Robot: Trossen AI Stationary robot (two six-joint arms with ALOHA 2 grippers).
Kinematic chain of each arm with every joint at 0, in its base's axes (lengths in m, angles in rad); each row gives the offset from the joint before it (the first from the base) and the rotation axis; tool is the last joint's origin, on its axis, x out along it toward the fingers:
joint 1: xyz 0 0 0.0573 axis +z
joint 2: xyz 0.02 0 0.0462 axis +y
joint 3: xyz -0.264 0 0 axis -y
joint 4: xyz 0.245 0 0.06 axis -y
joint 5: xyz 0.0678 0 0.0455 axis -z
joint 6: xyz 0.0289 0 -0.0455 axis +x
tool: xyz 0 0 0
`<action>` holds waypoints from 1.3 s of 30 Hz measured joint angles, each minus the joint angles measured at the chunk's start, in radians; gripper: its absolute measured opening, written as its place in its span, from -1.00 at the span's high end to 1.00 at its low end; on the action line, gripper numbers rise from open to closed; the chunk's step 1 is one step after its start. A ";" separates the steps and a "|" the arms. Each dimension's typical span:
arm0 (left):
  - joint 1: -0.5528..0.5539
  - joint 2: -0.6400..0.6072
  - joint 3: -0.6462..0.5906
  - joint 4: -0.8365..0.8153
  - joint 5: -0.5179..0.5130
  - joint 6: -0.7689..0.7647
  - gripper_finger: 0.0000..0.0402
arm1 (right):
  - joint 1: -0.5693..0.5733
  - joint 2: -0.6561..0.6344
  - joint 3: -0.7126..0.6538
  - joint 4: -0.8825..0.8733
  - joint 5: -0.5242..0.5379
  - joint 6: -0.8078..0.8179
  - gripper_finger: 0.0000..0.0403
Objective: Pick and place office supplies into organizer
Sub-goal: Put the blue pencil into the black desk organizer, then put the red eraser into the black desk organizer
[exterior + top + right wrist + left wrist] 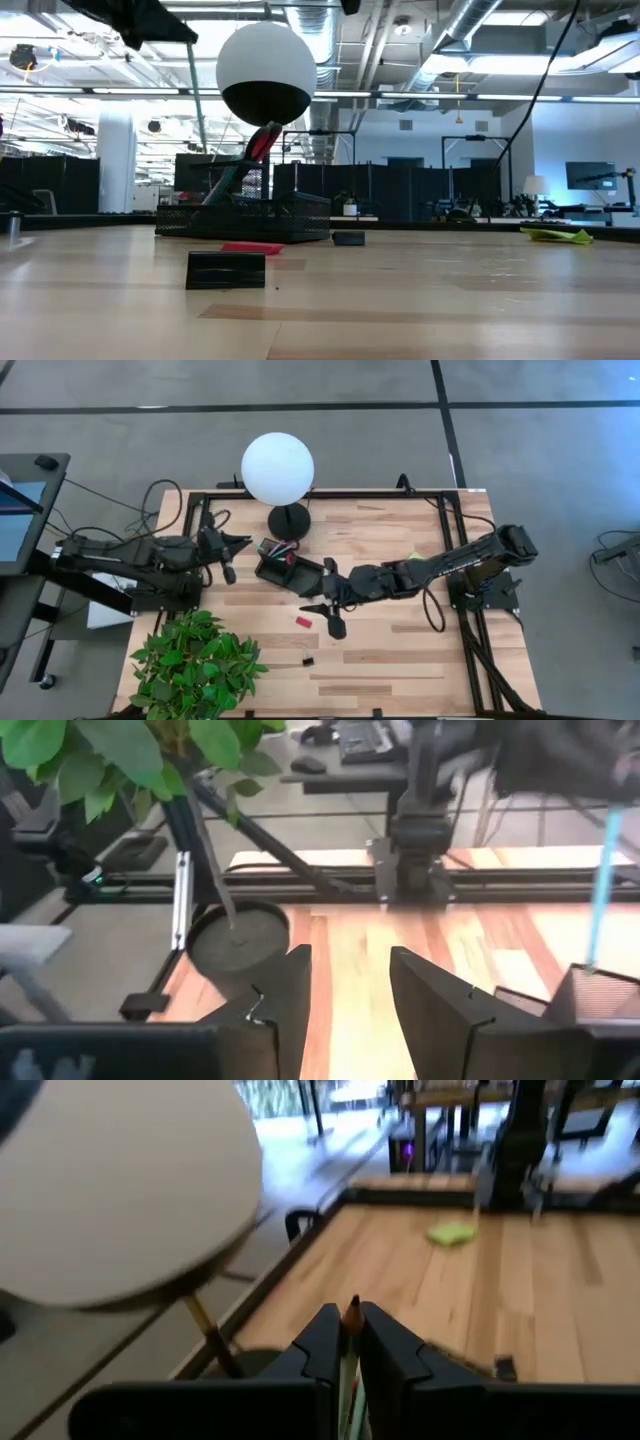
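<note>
My left gripper (232, 548) (352, 1320) hovers at the table's left side, beside the lamp, and is shut on a light-green pen (352, 1312). The black organizer (284, 567) (245, 217) sits right of it, with red-handled scissors (290, 556) (258, 148) standing in it. My right gripper (326, 616) (350, 970) is open above the table, just right of the small red block (304, 621) (252, 248). A black clip (308, 659) (226, 270) lies nearer the front edge. The lime-green sticky-note pad (555, 234) (452, 1233) lies flat, farther right. My left gripper pinches the pen between its two fingers, and the shaft (350, 1375) hangs down from them. The dark tip (352, 1306) shows just above the finger ends. The pen is lifted clear of the table. In the right wrist view its pale shaft (603, 885) slants down toward the organizer's wall (590, 988).
A lamp with a white globe (277, 468) and round black base (288, 520) stands behind the organizer. A potted plant (195, 660) fills the near left corner. Another small black item (348, 238) lies by the organizer. Bare wood (420, 650) spreads over the table's right and near parts.
</note>
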 joint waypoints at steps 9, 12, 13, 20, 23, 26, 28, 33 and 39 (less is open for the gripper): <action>0.001 0.178 -0.018 0.038 -0.040 -0.023 0.95 | 0.023 0.000 0.000 0.008 0.059 0.000 0.36; 0.013 0.241 -0.018 0.098 -0.041 -0.012 0.88 | 0.023 0.001 0.000 0.000 0.059 0.000 0.36; 0.021 0.261 -0.018 0.108 -0.032 -0.007 0.83 | 0.024 0.001 0.000 0.000 0.059 0.000 0.36; 0.092 0.373 -0.018 0.112 -0.010 -0.080 0.48 | 0.024 0.001 0.000 -0.038 0.058 0.001 0.36; 0.115 0.396 0.000 0.111 -0.011 -0.088 0.36 | 0.025 0.002 0.000 -0.079 0.058 0.009 0.36; 0.119 0.398 0.045 0.113 -0.013 -0.087 0.27 | 0.025 0.002 0.000 -0.125 0.053 0.072 0.36; 0.113 0.395 0.082 0.108 -0.009 -0.081 0.23 | 0.025 0.002 0.000 -0.161 0.051 0.132 0.37; 0.076 0.391 0.175 0.104 0.153 -0.096 0.20 | 0.029 0.017 0.000 -0.245 0.059 0.245 0.37; 0.040 0.391 0.204 0.104 0.338 -0.089 0.19 | 0.068 0.253 0.000 -0.089 0.089 0.239 0.40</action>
